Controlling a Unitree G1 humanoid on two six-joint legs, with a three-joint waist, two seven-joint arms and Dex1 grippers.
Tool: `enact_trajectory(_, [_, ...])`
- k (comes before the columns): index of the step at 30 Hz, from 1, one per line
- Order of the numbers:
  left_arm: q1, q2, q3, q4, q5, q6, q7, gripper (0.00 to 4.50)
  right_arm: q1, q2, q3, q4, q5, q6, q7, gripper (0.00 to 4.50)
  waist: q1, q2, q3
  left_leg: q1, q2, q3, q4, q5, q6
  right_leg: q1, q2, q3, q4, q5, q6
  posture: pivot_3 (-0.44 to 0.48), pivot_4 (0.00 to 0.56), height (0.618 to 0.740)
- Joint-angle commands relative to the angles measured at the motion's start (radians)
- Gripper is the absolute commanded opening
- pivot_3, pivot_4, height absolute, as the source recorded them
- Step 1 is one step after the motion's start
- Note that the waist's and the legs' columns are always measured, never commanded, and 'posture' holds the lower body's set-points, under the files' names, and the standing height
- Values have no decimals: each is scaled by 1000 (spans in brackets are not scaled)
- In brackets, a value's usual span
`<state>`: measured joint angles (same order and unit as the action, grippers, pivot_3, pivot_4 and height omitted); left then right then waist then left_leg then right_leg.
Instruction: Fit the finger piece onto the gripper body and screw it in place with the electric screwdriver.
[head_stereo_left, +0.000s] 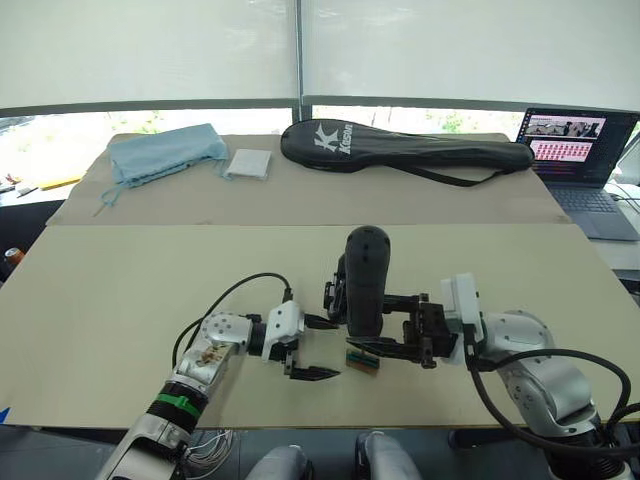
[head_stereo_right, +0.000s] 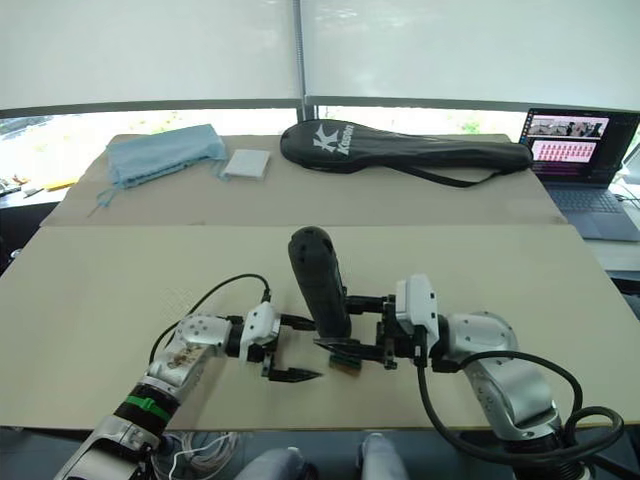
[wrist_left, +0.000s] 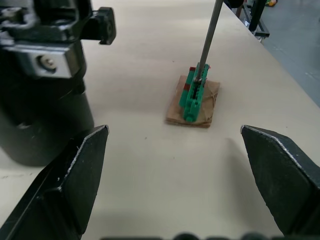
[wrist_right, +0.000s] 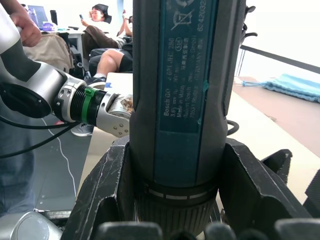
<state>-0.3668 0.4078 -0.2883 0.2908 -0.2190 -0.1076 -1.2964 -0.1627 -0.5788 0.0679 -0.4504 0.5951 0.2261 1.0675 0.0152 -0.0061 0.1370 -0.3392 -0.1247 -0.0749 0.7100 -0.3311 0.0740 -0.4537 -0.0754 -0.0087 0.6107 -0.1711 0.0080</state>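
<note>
My right gripper (head_stereo_left: 368, 326) is shut on the electric screwdriver (head_stereo_left: 366, 280), a thick dark cylinder held upright near the table's front middle; its casing also shows close up (wrist_right: 180, 90). Its thin metal bit (wrist_left: 209, 40) comes down onto a small green block (wrist_left: 194, 95) lying on a brown patch. Just left of that block my left gripper (head_stereo_left: 335, 348) hangs open and empty, its fingers (wrist_left: 75, 175) wide apart. The gripper body (wrist_left: 45, 90), a chunky black block of parts, stands just to the right of the screwdriver (head_stereo_left: 333, 297). The finger piece is hidden.
At the table's far side lie a long black racket bag (head_stereo_left: 400, 150), a blue cloth (head_stereo_left: 165, 152) and a white pad (head_stereo_left: 248, 163). An open laptop (head_stereo_left: 575, 150) stands at the far right. People sit in the background (wrist_right: 105, 35).
</note>
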Motion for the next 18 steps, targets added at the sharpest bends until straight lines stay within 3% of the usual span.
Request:
enact_trajectory(1, [21,14,37,-38,-53,-8,-31,4461,-43,-4,-52,-75,75,23,-19,1921,-3,0,0,-1,0,0,0,0,0,-1,0,0,0,0,0,0,150,740])
enact_trajectory(18, [137,136,213,-361,-314,198,-50,4461,-189,-63,-153,-175,258,191,-127,1921,-3,0,5,-4,0,0,0,0,0,-4,0,0,0,0,0,0,150,740])
